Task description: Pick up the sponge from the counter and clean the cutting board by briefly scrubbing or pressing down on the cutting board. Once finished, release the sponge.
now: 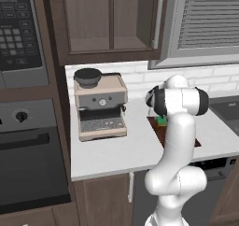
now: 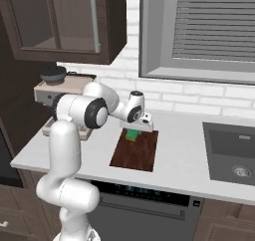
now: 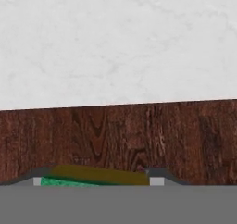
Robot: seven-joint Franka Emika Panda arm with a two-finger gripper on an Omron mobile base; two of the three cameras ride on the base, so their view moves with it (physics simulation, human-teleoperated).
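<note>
Directly between the fingers (image 3: 95,180) sits the sponge (image 3: 92,177), a small block showing a green face and a yellow face; the fingers are closed against its sides, holding it. Just beneath them lies the cutting board (image 2: 135,153), dark reddish-brown with visible grain, flat on the off-white tabletop (image 2: 179,160).

I see the off-white desk (image 2: 182,158) carrying the coffee machine (image 1: 100,105) on the left and the cutting board (image 2: 135,151) (dark reddish wood) flat near its front edge.
</note>
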